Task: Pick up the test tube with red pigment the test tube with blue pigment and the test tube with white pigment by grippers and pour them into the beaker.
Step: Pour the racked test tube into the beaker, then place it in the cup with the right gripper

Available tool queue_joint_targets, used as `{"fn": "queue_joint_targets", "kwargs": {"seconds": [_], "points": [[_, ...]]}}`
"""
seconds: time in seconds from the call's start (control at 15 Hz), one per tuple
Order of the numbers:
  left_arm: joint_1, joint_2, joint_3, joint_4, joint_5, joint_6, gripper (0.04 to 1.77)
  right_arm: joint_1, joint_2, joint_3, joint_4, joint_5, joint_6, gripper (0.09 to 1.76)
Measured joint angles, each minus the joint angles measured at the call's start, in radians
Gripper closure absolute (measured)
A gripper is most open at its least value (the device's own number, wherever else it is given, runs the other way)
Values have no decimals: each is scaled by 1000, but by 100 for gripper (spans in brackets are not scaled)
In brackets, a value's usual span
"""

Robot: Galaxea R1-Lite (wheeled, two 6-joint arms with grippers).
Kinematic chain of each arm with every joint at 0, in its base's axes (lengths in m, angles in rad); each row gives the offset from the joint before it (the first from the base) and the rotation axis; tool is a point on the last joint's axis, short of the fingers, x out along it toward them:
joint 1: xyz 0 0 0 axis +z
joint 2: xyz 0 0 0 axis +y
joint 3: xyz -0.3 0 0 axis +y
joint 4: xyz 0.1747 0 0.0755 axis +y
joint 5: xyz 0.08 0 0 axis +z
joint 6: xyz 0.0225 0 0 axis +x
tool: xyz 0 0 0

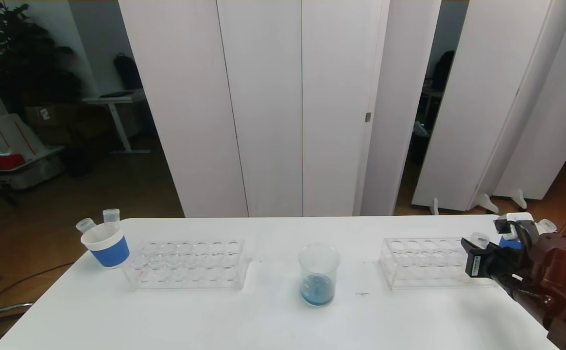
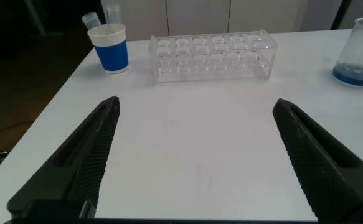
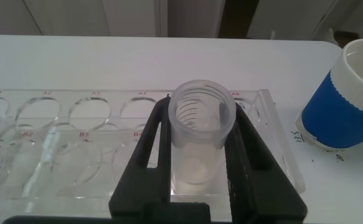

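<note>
Tube with white pigment (image 3: 201, 134) stands upright in your right tool (image 3: 197, 155), whose fingers are closed on its sides, over the near end of the right rack (image 1: 426, 262). Its long axis is vertical, mouth up. From that tool, the beaker (image 1: 318, 274), already holding blue liquid, lies at about nine o'clock across the tabletop (image 1: 273, 321). Your left tool (image 2: 197, 162) hangs wide open and empty, near the left rack (image 2: 212, 56).

Clear tube rack (image 3: 56, 118) at the table's right end: hole labels A1, A2, A3, A4, A6 legible in red; second row B2, B3, B4 legible; others unreadable.
</note>
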Motion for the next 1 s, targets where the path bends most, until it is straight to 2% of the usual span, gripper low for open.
{"fn": "queue_joint_targets", "kwargs": {"seconds": [1.0], "points": [[0,0,0,0,0,0,6,-2,-66,-18,7,1,4,128]]}}
